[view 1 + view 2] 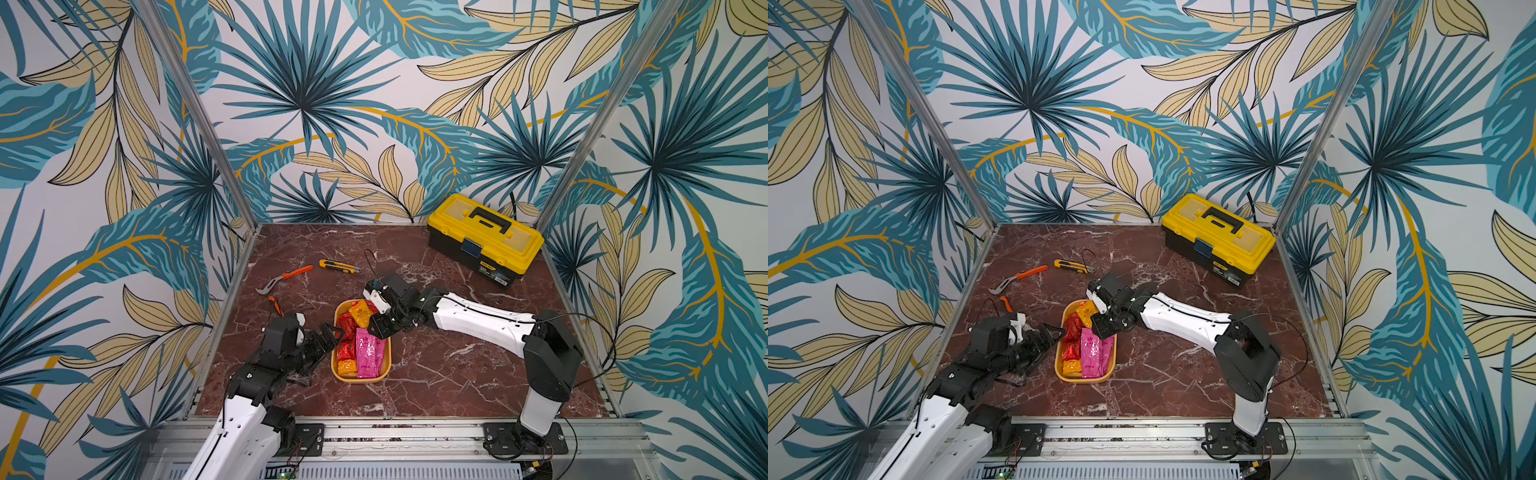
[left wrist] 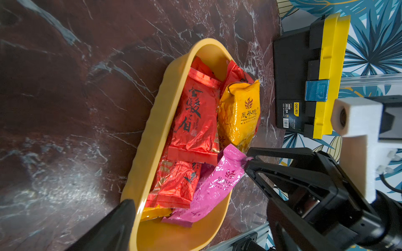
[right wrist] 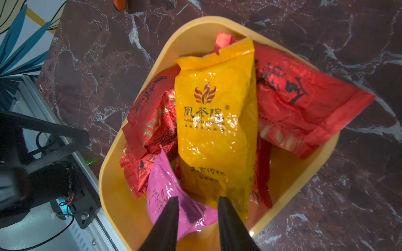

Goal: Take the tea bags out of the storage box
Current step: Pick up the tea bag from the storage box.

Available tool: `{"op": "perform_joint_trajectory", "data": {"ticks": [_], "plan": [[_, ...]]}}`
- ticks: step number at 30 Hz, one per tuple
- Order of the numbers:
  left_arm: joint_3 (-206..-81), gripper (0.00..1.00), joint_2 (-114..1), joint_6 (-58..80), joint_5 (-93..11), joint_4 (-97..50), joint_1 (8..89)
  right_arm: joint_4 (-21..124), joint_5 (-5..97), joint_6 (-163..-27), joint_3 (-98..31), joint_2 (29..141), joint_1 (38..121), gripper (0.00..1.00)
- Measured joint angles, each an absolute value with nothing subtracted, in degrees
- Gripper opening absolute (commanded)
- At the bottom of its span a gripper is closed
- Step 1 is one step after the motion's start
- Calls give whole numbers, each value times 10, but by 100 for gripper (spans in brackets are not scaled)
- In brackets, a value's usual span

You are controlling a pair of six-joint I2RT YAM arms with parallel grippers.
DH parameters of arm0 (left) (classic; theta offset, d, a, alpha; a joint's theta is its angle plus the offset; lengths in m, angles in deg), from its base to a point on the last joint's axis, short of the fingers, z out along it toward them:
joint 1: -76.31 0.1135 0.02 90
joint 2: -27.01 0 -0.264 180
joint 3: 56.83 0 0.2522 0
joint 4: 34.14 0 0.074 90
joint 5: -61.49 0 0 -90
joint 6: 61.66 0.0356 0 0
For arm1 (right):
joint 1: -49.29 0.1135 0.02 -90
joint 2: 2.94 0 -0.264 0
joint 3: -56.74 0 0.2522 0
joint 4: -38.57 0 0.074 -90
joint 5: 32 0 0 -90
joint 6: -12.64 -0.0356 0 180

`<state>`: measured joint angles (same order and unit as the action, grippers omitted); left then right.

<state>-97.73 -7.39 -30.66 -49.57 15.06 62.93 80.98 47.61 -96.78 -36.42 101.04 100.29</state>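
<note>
The dark red marble-look tabletop (image 1: 436, 374) carries the shallow mustard-yellow plastic tray (image 2: 152, 130) at its middle, full of shiny foil tea sachets (image 2: 195, 121). The left gripper (image 1: 327, 356) gapes wide beside its rim. The right gripper (image 3: 198, 200) straddles a long pink sachet (image 3: 163, 191); whether it pinches, I cannot tell.

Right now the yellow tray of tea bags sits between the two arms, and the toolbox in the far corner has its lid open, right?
Not quite: the toolbox lid is shut, as both top views show. The tray of tea bags does sit between the two arms.
</note>
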Motion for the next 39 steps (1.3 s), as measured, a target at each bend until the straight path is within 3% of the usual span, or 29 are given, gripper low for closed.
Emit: {"op": "perform_joint_trajectory", "data": {"ticks": [14, 22, 27, 39], "plan": [[-977, 100, -74, -307, -498, 150, 629, 809, 446, -964, -364, 1016, 1003, 28], [-971, 100, -74, -311, -504, 150, 629, 804, 433, -964, -364, 1025, 1003, 15], [-971, 100, -74, -313, -504, 150, 629, 799, 422, -965, -365, 1025, 1003, 0], [-971, 100, -74, -313, -505, 150, 629, 791, 407, -976, -365, 1025, 1003, 0]]}}
